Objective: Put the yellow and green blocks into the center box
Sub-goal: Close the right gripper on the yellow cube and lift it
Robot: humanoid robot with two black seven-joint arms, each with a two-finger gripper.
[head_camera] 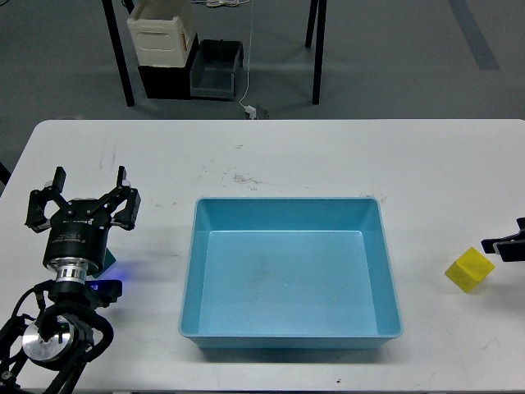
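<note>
The yellow block [470, 269] sits on the white table [279, 156] to the right of the light-blue box [289, 332], well apart from it and near the table's right edge. It looks tilted, resting on an edge or corner rather than flat. Just beside it, to its upper right, a small dark part of the right gripper [509, 243] pokes in from the frame's right edge; most of it is cut off, so I cannot tell whether its fingers are spread or closed, nor whether it touches the block. The green block is partly visible behind the left gripper.

The box lies at the table's middle, its long rim parallel to the near edge, its floor bare apart from faint scuffs.

The left gripper [82, 197] stands upright over the table's left side, well apart from the box. Its two fingers are spread wide with nothing between them. Its black wrist runs down to a silver joint and cabling at the lower left corner, where the arm is cut off by the frame.

Beyond the table, on the floor, sit a cream bin [162, 34] and a dark grey bin [216, 70] between black table legs.
</note>
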